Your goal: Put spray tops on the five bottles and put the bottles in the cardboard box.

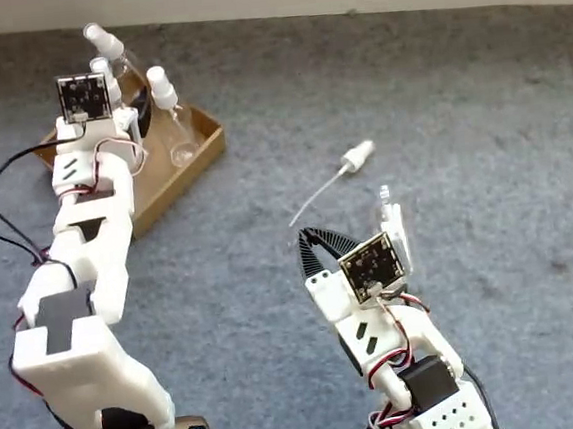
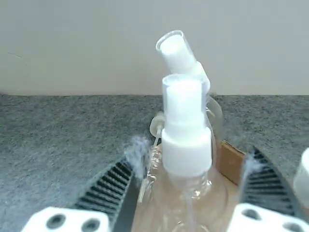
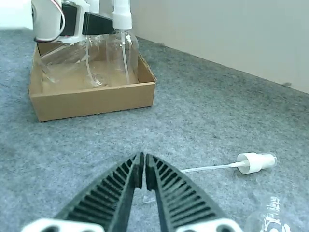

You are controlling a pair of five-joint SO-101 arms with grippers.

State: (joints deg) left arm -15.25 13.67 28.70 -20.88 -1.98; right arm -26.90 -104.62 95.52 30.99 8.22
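High view: locate the cardboard box point(image 1: 168, 185) at the far left of the table point(image 1: 478, 107), holding at least three capped bottles, upright or leaning on one another. Judge the job as well along, with one pairing left on the table.

Left wrist view: find the left gripper point(image 2: 190, 157) at the box, fingers point(image 2: 108, 188) spread wide on either side of an upright capped bottle point(image 2: 186, 145). Cannot confirm contact with the bottle wall. Treat as a set-down posture, spread enough to clear the bottle's shoulders. Note a second capped bottle point(image 2: 176, 48) leaning just behind. Expect a knock from any careless move here.

Right wrist view: find the right gripper point(image 3: 144, 162) low over the table, fingers closed to a thin slit, holding nothing. Note the loose spray top point(image 3: 256, 162) lying flat ahead, dip tube pointing back toward the gripper, and the uncapped bottle point(image 3: 268, 217) just beside the fingers. Read this placement as staging, with both parts kept near the free arm. Expect the thin tube to demand careful aiming into the bottle neck.
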